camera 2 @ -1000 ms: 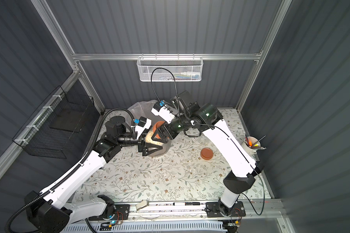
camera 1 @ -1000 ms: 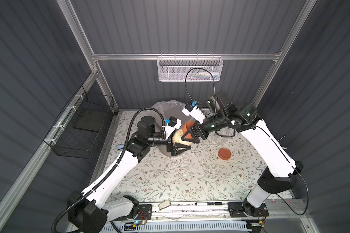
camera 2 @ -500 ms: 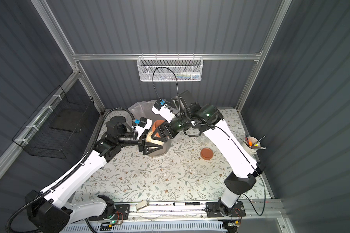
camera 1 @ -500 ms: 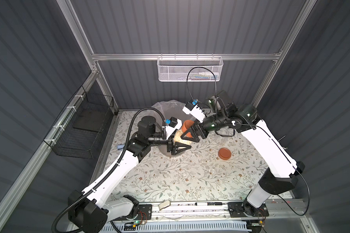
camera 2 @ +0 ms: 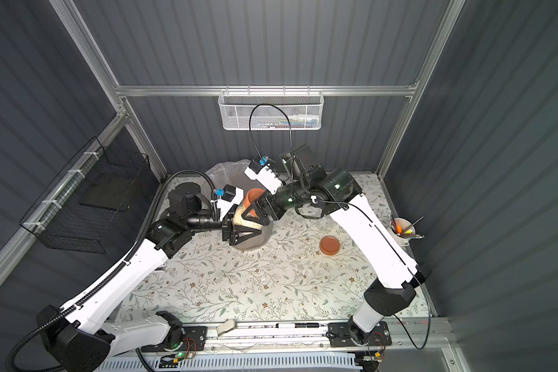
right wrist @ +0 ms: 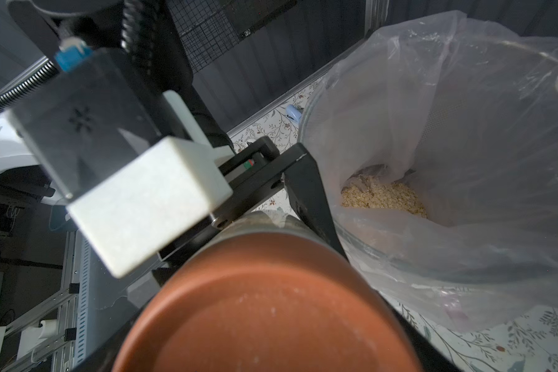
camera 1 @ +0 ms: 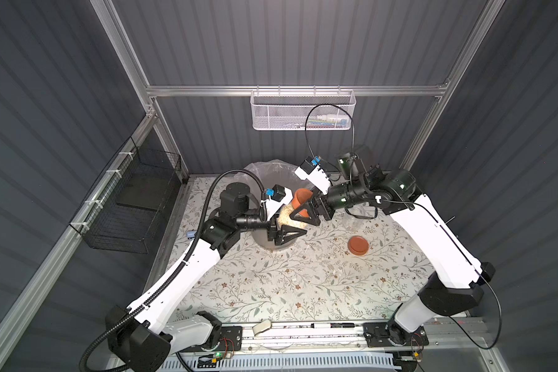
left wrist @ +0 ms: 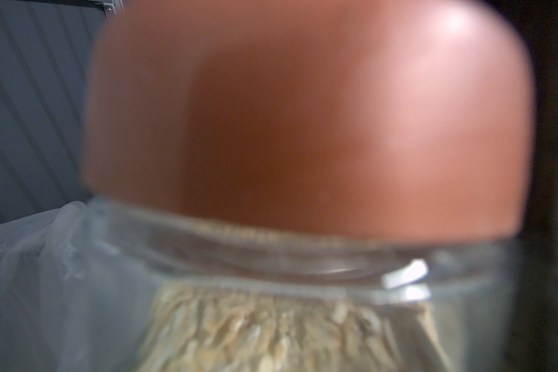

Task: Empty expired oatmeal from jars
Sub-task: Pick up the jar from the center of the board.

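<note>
Counting left to right: two arms, one grey bin (camera 1: 264, 242) with a clear liner, two jars, two orange lids, one white cup (camera 2: 400, 229).

The left arm reaches up and inward from the near rail with its wrist level. The left gripper (camera 1: 290, 225) points right above the bin's near rim, jaws clamped on the sides of the first jar (camera 1: 283, 215). That jar is off the table and tilted, lid end up, and oatmeal (left wrist: 271, 335) shows through its glass. Its lid (camera 1: 301, 200) sits at the jar mouth; seated or lifted, cannot tell. A second patch of flakes (right wrist: 384, 198) lies at the bottom of the liner.

The right arm arches from the near rail, elbow raised toward the back and wrist turned to the left. The right gripper (camera 1: 306, 208) meets the jar head-on, jaws wide and closed on that lid's rim.

The second jar (camera 1: 351, 222) sits on the floral table (camera 1: 303, 283) under the right forearm. The second lid (camera 1: 359, 245) lies flat near it, not touching. The cup stands at the far right edge with pens in it.
</note>
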Tool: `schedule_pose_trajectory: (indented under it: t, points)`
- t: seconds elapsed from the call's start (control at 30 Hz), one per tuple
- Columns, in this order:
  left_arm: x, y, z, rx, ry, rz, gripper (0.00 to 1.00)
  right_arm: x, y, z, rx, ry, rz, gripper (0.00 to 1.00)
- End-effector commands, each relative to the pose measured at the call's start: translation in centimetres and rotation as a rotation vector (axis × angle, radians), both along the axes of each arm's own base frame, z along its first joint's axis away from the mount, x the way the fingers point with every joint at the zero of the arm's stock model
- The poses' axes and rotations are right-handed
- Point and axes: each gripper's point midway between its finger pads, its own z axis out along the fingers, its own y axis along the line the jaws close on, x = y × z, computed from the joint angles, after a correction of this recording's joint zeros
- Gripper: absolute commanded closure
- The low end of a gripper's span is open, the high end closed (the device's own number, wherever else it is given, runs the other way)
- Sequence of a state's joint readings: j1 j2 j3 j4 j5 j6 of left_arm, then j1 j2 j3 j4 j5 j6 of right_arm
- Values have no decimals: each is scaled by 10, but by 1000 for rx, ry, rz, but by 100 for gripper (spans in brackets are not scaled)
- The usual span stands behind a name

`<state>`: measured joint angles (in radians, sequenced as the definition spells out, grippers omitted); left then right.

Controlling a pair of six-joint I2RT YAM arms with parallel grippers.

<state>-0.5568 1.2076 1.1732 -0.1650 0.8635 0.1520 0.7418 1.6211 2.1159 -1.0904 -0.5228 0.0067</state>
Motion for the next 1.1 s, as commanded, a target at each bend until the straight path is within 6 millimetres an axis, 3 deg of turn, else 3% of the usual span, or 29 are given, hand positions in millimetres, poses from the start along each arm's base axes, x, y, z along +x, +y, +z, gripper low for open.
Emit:
schedule_pose_trajectory:
  t: [0.0, 0.07, 0.23, 0.33, 0.53, 0.83, 1.07]
  points:
    - [20, 5, 6, 25, -32, 110, 36, 3, 4, 16, 73, -19, -10, 53]
    - [24, 6, 8, 21, -42, 138, 18, 5, 6, 16, 90, -17, -14, 57]
    - [29, 11, 12, 5, -79, 187, 11, 12, -1, 28, 159, -33, -57, 66]
    - [32, 13, 13, 5, -92, 213, 1, 18, -8, 32, 186, -32, -90, 69]
    - [32, 18, 19, -27, -113, 245, 0, 18, -13, 33, 205, -33, -107, 71]
    - [28, 9, 4, -16, -59, 174, 0, 23, -20, 54, 301, -41, -133, 71]
    - [31, 3, 3, -34, -53, 154, 0, 22, -12, 53, 340, 5, -98, 71]
